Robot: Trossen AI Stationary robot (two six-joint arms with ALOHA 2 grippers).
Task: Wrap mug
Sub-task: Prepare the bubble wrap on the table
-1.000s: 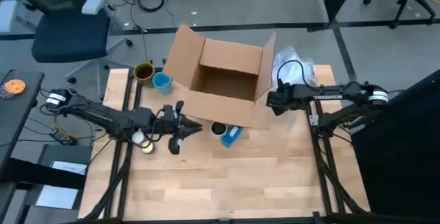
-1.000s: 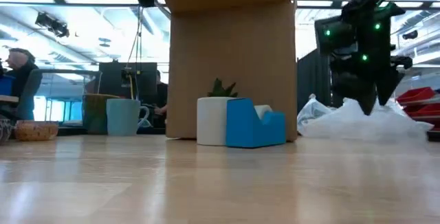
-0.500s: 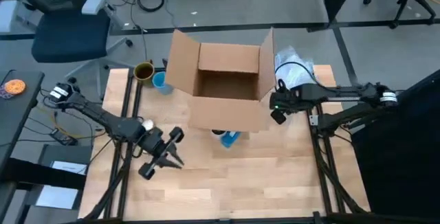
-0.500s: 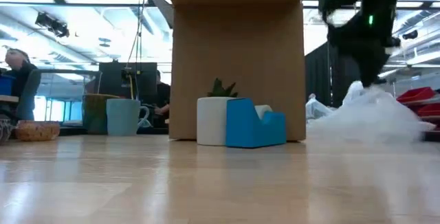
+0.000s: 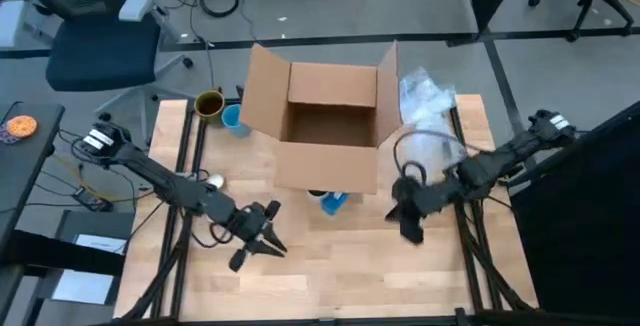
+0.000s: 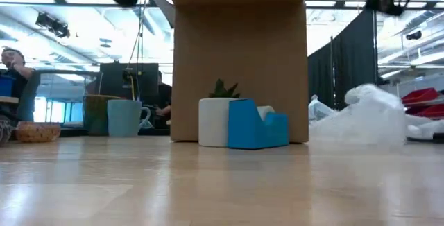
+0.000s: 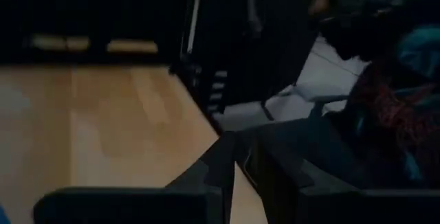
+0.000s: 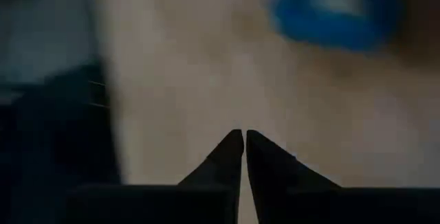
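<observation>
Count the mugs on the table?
2: a blue mug and an olive mug, side by side left of the cardboard box. More may hide behind it.

Two slim black jointed arms, each with a white band near its outer end. The left gripper (image 5: 262,238) and right gripper (image 5: 408,218) carry dark, pointed, wedge-shaped fingers (image 8: 232,157).

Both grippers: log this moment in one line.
left gripper: shut, front table | right gripper: shut, right of box | mug: untouched
</observation>
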